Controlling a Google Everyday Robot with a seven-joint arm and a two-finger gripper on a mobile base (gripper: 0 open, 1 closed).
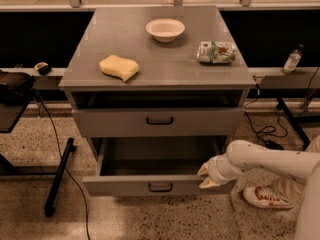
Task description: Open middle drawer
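The grey cabinet [160, 69] has a top drawer [115, 123] standing slightly out. Below it the middle drawer [120, 185], grey with a small dark loop handle [160, 187], is pulled far out, and its inside shows dark and empty. The lowest drawer is hidden under it. My gripper [205, 177] is on the end of the white arm [260, 159], which reaches in from the right. It sits against the right end of the middle drawer's front.
On the cabinet top lie a white bowl [165, 29], a yellow sponge [118, 66] and a snack bag [216, 52]. A bottle [292, 60] stands on the right ledge. A shoe [263, 196] and cables lie on the floor at right. A black stand leg [57, 176] is at left.
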